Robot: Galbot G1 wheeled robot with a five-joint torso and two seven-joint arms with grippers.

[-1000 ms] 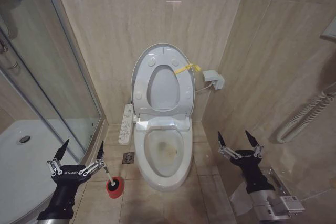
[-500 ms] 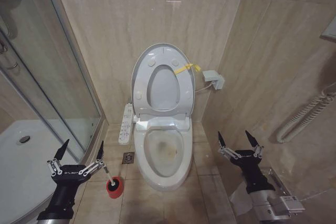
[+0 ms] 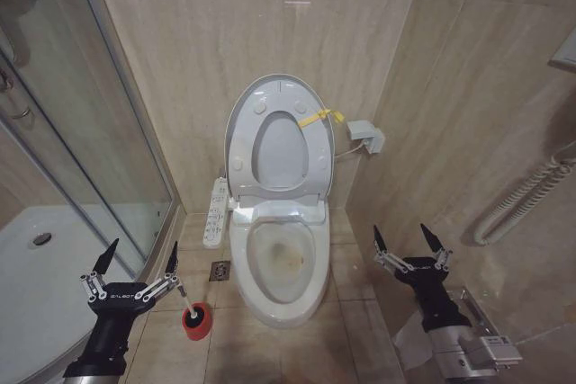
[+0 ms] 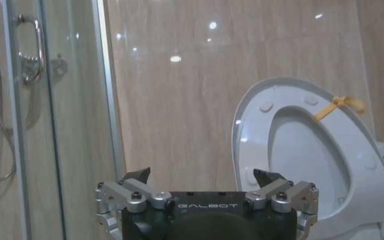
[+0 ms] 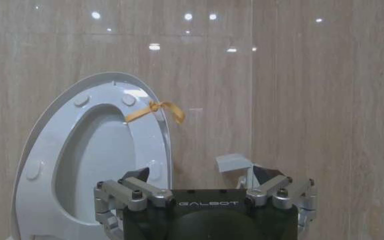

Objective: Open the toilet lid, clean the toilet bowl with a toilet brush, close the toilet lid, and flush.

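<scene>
The toilet lid [image 3: 281, 150] stands upright against the back wall with the ring seat raised against it and a yellow ribbon [image 3: 321, 118] at its edge. Below it the toilet bowl [image 3: 281, 263] lies uncovered, with a brownish stain inside. The toilet brush [image 3: 183, 299] stands in a red holder cup [image 3: 195, 321] on the floor left of the bowl, its head hidden in the cup. My left gripper [image 3: 142, 249] hangs open just above and left of the brush handle, holding nothing. My right gripper [image 3: 401, 233] is open to the right of the bowl. Both wrist views face the raised lid [image 4: 305, 150] [image 5: 98, 160].
A glass shower door [image 3: 99, 132] and white shower tray [image 3: 36, 267] close off the left. A white control panel [image 3: 217, 213] hangs beside the seat hinge. A floor drain [image 3: 220, 270] sits left of the pedestal. A small white box [image 3: 366, 136] and a ribbed hose [image 3: 522, 204] are on the right wall.
</scene>
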